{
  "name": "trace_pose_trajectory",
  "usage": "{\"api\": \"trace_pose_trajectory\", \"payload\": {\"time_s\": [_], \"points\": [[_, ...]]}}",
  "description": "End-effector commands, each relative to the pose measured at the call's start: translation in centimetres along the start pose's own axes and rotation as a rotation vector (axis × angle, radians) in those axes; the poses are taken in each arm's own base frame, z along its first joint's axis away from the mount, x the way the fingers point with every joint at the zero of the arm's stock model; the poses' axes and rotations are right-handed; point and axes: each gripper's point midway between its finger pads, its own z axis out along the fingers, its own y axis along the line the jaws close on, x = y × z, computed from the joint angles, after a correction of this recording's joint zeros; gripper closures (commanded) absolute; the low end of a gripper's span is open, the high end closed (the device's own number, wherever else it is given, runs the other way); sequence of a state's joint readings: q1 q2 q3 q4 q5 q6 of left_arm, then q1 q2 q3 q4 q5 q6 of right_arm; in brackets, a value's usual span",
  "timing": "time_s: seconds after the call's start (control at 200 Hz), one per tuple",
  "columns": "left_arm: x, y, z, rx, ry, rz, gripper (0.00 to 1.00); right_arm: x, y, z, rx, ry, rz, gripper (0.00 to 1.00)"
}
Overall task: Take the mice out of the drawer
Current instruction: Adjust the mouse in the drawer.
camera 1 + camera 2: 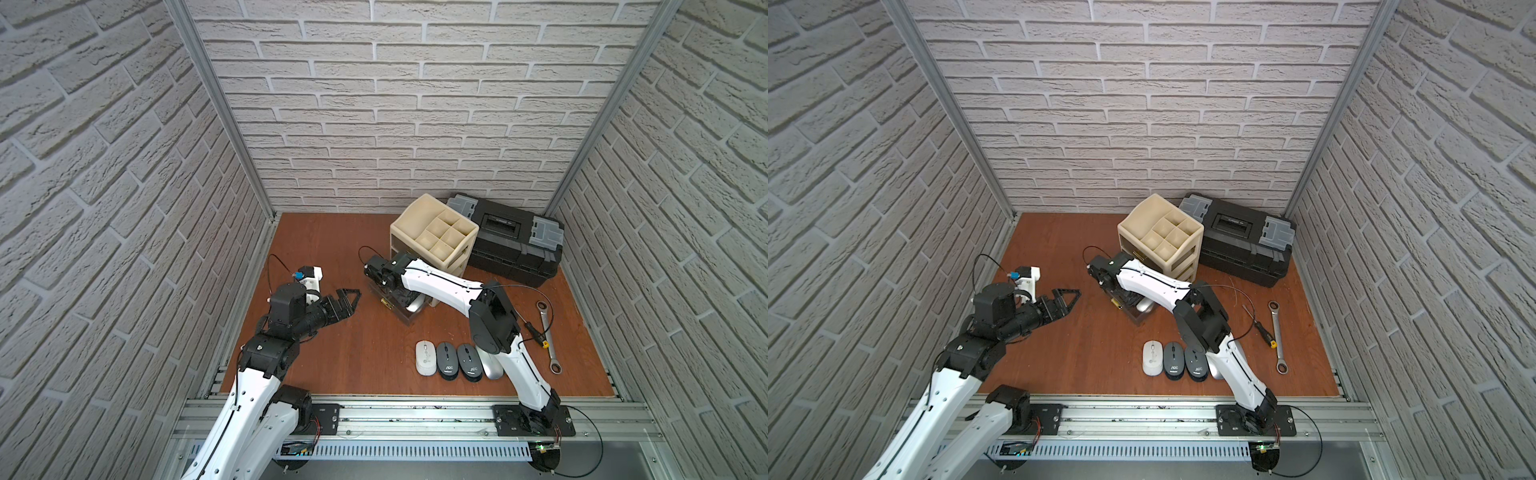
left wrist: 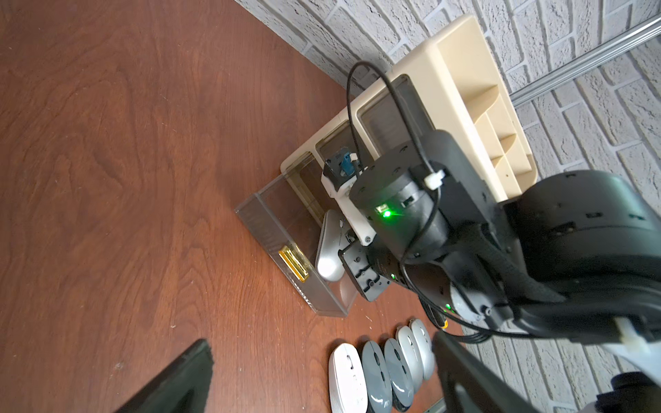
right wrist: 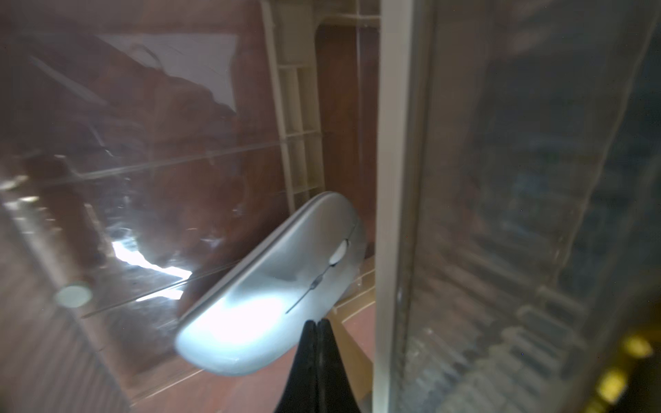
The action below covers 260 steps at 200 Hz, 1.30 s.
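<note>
5 mice (image 1: pixel 447 360) sit outside the drawer (image 2: pixel 266 236), 1 silver mouse (image 3: pixel 272 296) tilted inside. The right gripper (image 3: pixel 316 323) is pinched closed and empty, the left gripper (image 1: pixel 353 296) spread wide. Next I'd reopen and straddle it.

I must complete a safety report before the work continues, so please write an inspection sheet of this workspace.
Surface: brown wooden tabletop, no spill seen.
Job's things: five mice out, in a row: white mouse, two dark grey mice, two silver mice; a sixth, the tilted silver mouse, sits in the clear drawer.
Clutter: wrench, black toolbox, beige organizer.
Hands: left hand open, empty, apart from the drawer; right hand shut inside it, beside the tilted silver mouse, holding nothing.
Cables: black cable loop at each wrist.
Surroundings: brick-pattern walls, aluminium frame.
</note>
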<state>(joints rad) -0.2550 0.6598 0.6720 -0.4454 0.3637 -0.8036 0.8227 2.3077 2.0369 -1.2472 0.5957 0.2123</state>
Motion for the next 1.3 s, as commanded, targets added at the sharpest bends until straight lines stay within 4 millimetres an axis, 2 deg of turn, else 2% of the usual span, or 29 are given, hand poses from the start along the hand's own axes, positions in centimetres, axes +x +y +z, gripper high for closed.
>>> {"api": "trace_pose_trajectory", "payload": {"time_s": [0.0, 0.365, 0.595, 0.795, 1.055, 1.295], "points": [[-0.5, -0.2, 0.3, 0.026, -0.020, 0.007, 0.02, 0.4, -1.1, 1.0, 0.080, 0.038, -0.061, 0.98], [-0.5, 0.3, 0.5, 0.024, -0.015, -0.005, 0.02, 0.7, -0.1, 3.6, 0.084, 0.083, -0.074, 0.98], [-0.5, 0.4, 0.7, 0.027, -0.008, -0.016, 0.02, 0.0, 1.8, 3.7, -0.024, 0.022, -0.036, 0.98], [-0.5, 0.6, 0.8, 0.026, -0.007, -0.020, 0.02, -0.5, 2.2, 3.7, -0.053, -0.025, 0.001, 0.98], [-0.4, 0.8, 0.8, 0.027, -0.005, -0.026, 0.02, -1.8, 3.4, 1.8, -0.190, -0.154, 0.077, 0.98], [-0.5, 0.8, 0.7, 0.028, -0.010, -0.029, 0.02, -2.3, 2.1, -0.5, -0.148, -0.234, 0.067, 0.98]]}}
